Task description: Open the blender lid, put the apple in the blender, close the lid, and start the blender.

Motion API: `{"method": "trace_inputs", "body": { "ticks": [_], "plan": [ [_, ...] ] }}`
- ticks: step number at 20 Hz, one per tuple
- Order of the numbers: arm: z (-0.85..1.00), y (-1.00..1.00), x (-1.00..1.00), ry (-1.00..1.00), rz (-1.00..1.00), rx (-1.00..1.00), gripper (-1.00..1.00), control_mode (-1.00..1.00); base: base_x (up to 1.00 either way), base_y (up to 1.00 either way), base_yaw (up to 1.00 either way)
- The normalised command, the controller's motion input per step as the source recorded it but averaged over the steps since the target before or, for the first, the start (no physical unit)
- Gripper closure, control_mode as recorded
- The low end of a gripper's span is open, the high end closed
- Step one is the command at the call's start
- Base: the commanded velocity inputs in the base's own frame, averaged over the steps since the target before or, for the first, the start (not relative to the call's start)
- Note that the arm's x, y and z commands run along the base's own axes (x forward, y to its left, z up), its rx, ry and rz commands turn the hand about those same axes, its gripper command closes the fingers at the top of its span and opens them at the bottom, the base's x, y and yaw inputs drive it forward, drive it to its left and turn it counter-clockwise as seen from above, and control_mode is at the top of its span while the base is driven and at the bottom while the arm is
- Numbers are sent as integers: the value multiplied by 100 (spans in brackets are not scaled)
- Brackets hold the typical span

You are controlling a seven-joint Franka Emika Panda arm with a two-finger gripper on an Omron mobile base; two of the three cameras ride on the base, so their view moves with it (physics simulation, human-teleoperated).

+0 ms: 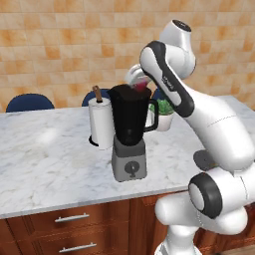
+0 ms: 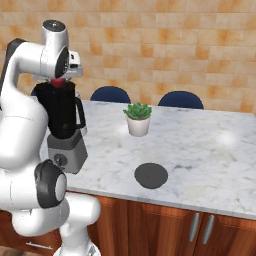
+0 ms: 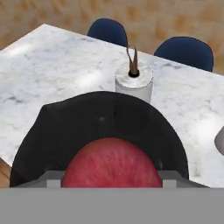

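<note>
Progress looks about halfway, so you're in decent shape. That flat round dark grey blender lid (image 2: 151, 175) is already off, lying on the marble counter (image 2: 210, 160) at roughly 4 o'clock from the tall black tapered blender (image 1: 129, 134). The small round red apple (image 3: 112, 164) sits clamped in the gripper (image 3: 112, 178) right above the open jar mouth. You've got the drop, the lid and the knob left. Heads up: the fingertips are cut off in the hand view, and the arm only partly hides the gripper from the base cameras.

Blender (image 1: 129, 130) mouth open; paper-towel roll (image 1: 101, 123) crowds left side, not touching.
</note>
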Motion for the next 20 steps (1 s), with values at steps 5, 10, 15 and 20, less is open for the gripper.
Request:
{"method": "trace_inputs", "body": {
  "ticks": [5,10,15,20],
  "plan": [
    [-51,40,57,17,1,-10,100,-100,0,0,0],
    [-59,23,37,6,0,-10,100,-100,0,0,0],
    [-62,4,18,0,0,-3,100,-100,0,0,0],
    [-54,-12,-9,0,0,0,100,-100,0,0,0]
  ]
}}
